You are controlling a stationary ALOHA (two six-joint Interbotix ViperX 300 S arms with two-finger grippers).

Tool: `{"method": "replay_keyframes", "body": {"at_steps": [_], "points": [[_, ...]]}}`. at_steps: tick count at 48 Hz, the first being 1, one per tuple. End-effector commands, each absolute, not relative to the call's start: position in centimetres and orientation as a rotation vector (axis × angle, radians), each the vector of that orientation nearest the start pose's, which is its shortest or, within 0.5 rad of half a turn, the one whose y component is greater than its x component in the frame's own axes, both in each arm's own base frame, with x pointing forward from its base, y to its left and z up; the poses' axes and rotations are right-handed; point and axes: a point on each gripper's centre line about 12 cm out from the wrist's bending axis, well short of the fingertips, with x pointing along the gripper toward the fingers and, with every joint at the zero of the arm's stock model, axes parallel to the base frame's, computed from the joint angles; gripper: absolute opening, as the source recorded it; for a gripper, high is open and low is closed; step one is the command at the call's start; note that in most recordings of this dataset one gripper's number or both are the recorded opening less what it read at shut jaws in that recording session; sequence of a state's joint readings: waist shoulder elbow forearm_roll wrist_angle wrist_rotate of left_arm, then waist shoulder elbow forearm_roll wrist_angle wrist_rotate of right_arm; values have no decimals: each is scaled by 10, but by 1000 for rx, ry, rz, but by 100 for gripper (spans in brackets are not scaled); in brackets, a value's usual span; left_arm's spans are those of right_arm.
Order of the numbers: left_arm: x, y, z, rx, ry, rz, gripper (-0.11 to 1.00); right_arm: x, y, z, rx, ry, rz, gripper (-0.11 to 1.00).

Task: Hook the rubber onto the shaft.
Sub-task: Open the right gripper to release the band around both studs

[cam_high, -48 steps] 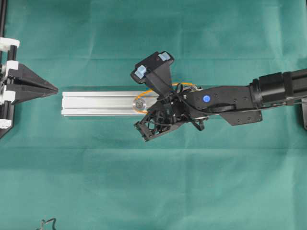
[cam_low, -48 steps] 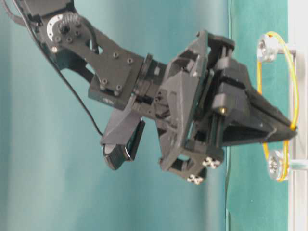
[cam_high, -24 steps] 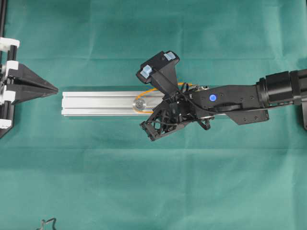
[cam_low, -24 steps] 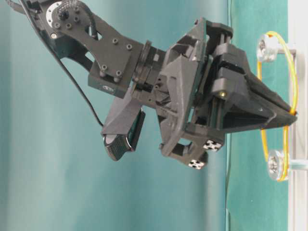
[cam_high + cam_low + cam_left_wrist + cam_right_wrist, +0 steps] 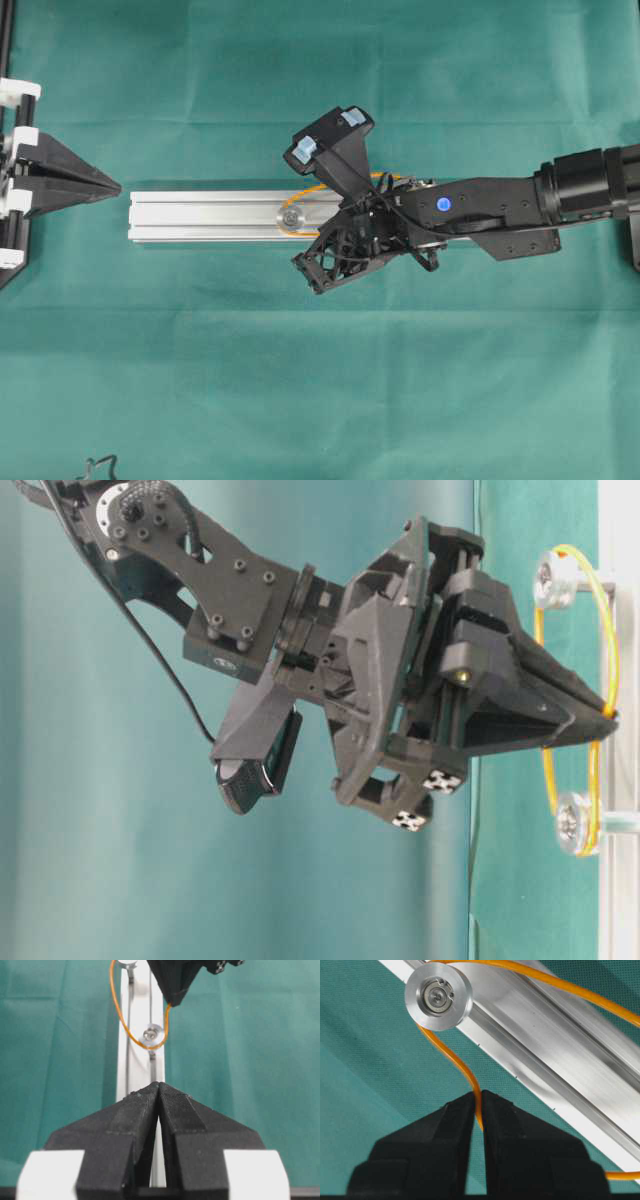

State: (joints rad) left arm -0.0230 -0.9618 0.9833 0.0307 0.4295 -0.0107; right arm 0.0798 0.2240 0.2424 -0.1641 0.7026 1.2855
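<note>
Already the rubber point(image 5: 470, 1077) loops both shafts point(image 5: 438, 996) on the rail point(image 5: 205, 216); our right hand point(image 5: 478, 1105) pinches one strand through a narrow gap. Pulling away before letting go, we risk dragging it off; our left hand point(image 5: 158, 1091) sits closed

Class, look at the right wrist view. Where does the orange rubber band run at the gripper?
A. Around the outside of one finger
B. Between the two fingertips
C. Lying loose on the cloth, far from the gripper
B: the rubber band passes down into the narrow gap between the right gripper fingertips.
</note>
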Motion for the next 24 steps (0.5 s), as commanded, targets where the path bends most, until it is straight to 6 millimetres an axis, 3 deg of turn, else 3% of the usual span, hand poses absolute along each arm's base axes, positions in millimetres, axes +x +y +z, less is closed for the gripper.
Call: {"method": "replay_keyframes", "body": {"at_steps": [1, 10, 13, 16, 24], "points": [[197, -4, 302, 27, 418, -17, 0, 439, 22, 186, 929, 947, -652, 24], [197, -4, 302, 25, 418, -17, 0, 439, 22, 186, 927, 948, -650, 80], [198, -4, 302, 28, 420, -17, 0, 439, 21, 186, 922, 947, -650, 92], [198, -4, 302, 27, 420, -17, 0, 439, 22, 186, 917, 946, -649, 97], [197, -4, 302, 27, 417, -17, 0, 439, 21, 186, 915, 946, -649, 95]]}}
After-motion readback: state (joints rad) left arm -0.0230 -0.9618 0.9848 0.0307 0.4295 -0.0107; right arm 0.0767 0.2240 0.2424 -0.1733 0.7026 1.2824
